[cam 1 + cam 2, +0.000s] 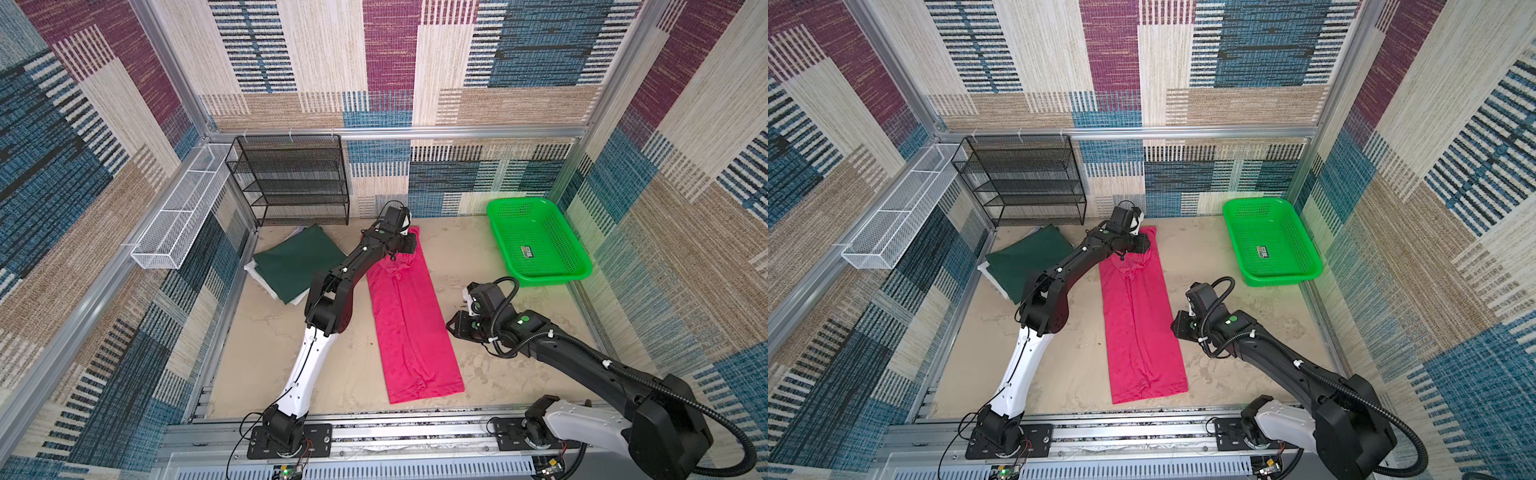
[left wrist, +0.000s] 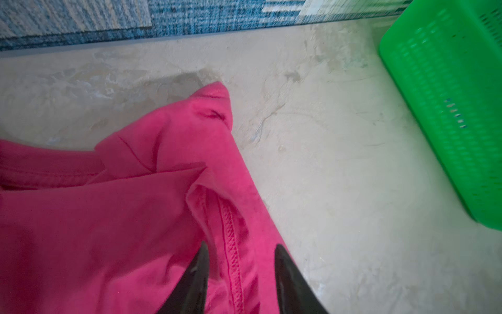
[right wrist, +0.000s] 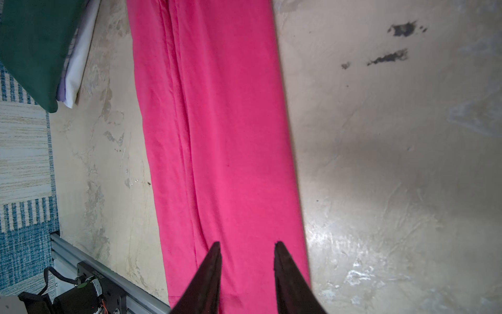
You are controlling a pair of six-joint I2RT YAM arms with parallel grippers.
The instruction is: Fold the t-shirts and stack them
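Pink t-shirt: folded into a long strip, mid-table, running front to back.
Dark green t-shirt: folded, on top of the white t-shirts, back left by the black rack.
Left gripper: at the strip's far end, jaws partly apart, straddling a stitched hem; pinching it? Can't tell.
Right gripper: fingers apart, nothing in them, hovering at the strip's right edge.
Green basket: back right, well apart.

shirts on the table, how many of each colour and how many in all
pink shirt: 1
dark green shirt: 1
white shirt: at least 1, only edges show under the dark green shirt
total: at least 3
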